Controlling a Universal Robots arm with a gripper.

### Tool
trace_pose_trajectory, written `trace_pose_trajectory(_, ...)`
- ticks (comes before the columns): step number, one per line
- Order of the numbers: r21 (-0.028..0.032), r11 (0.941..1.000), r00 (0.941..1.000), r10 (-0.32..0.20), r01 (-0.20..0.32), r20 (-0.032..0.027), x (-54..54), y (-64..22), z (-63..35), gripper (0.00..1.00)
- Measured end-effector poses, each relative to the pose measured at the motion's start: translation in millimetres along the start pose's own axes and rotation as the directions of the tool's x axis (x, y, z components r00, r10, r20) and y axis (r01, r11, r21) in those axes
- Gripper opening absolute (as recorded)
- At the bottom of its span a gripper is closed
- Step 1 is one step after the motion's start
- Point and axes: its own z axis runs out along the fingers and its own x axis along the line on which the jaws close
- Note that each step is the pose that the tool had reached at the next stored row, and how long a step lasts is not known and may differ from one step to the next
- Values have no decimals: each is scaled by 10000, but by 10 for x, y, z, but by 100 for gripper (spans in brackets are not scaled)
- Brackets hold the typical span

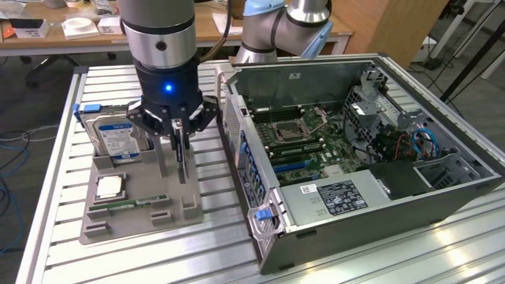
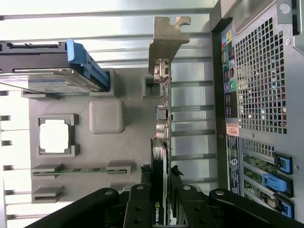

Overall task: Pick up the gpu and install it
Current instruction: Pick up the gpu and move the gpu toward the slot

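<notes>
The gpu [image 1: 182, 158] is a slim dark card, held edge-on and upright, with my gripper [image 1: 180, 131] shut on its upper edge. It hangs over the grey parts tray [image 1: 146, 228]; I cannot tell whether its lower end still touches the tray. In the wrist view the gpu [image 2: 160, 142] runs away from my gripper [image 2: 161, 206], ending in its silver bracket [image 2: 166, 42], and a dark finger [image 2: 140, 204] presses each side. The open computer case [image 1: 371, 177] lies just to the exterior view's right of the card.
On the tray stand a silver hard drive [image 1: 118, 139] with a blue-white label, a square processor [image 1: 109, 187] and a narrow green memory stick [image 1: 130, 204]. The case's motherboard [image 1: 304, 139] faces up. Its rear panel [image 2: 256, 95] is close beside the card. A slatted metal table [image 1: 158, 260] carries everything.
</notes>
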Motion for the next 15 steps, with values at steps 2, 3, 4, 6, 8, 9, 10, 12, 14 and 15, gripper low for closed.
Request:
trace_pose_trajectory(2, -1, 10000, 10000, 0, 0, 0, 0, 1, -14, 26)
trace_pose_trajectory(3, -2, 10000, 10000, 0, 0, 0, 0, 2, -22, 26)
trace_pose_trajectory(4, -2, 10000, 10000, 0, 0, 0, 0, 2, -29, 26)
trace_pose_trajectory(6, -4, 10000, 10000, 1, -1, 0, 0, 3, -44, 26)
trace_pose_trajectory(8, -6, 10000, 10000, 0, 0, -1, -1, 4, -59, 26)
trace_pose_trajectory(9, -7, 10000, 10000, 0, 0, 0, -1, 5, -67, 26)
trace_pose_trajectory(10, -8, 10000, 10000, 1, -1, -1, -1, 5, -75, 26)
trace_pose_trajectory(12, -10, 10000, 10000, 1, -1, -1, -1, 6, -91, 26)
trace_pose_trajectory(14, -11, 10000, 10000, 1, -1, -1, -2, 7, -108, 26)
trace_pose_trajectory(15, -12, 10000, 10000, 1, -1, -1, -2, 8, -115, 26)
